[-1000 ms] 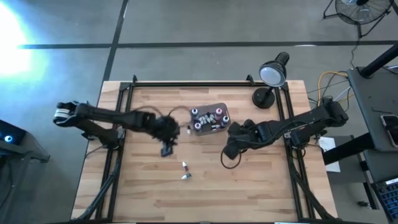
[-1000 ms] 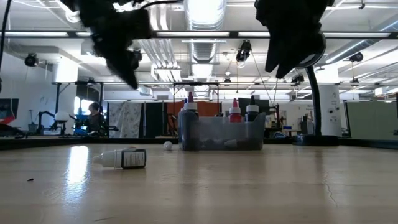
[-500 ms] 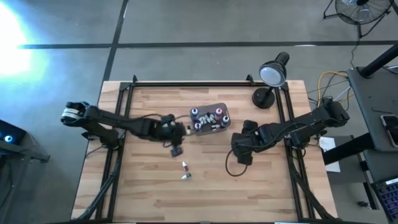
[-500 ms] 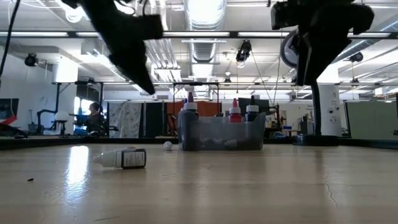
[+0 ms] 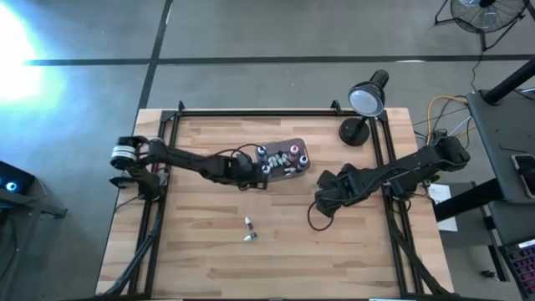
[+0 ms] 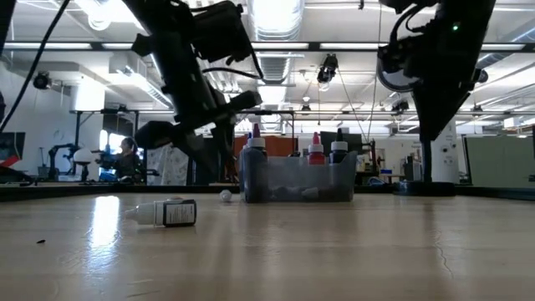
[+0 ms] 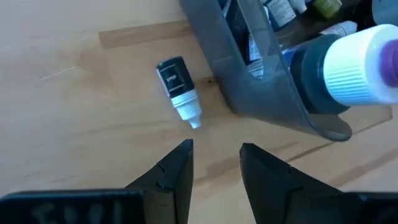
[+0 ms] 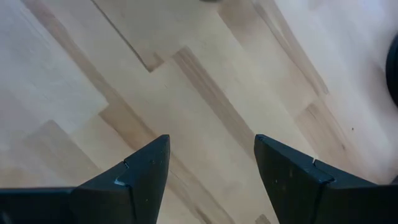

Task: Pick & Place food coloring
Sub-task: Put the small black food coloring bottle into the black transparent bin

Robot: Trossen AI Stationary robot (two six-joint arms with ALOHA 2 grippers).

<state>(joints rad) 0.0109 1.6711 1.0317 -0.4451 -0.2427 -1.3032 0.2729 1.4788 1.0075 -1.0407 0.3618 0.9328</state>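
A tiny dropper bottle of food coloring lay on its side on the wooden table, just beside the left end of a smoky-grey translucent tub. It had a dark labelled body and a pale tapered cap. Whether it touched the tub wall could not be told. Two more small bottles lay on the table nearer the front edge, well apart from the tub; one of them showed in the low view as a pale bottle with a dark label lying flat. Several other bottles stood upright inside the tub, their caps blue, pink, white and dark.

Judging by their size, these bottles were probably very light, with stiff, smooth plastic bodies that could roll or skid away if nudged. The bottle beside the tub looked best taken across its round body, at the labelled middle rather than the narrow cap, with the fingers straddling it from either side so it could not spin out.

The left gripper hovered above the table at the tub's left end, its two dark fingers parted and holding nothing, with the fallen bottle just ahead of them. The right gripper hung over bare wood to the right of the tub, well apart from every bottle, its fingers about half open and empty. A black desk lamp stood at the far right corner.
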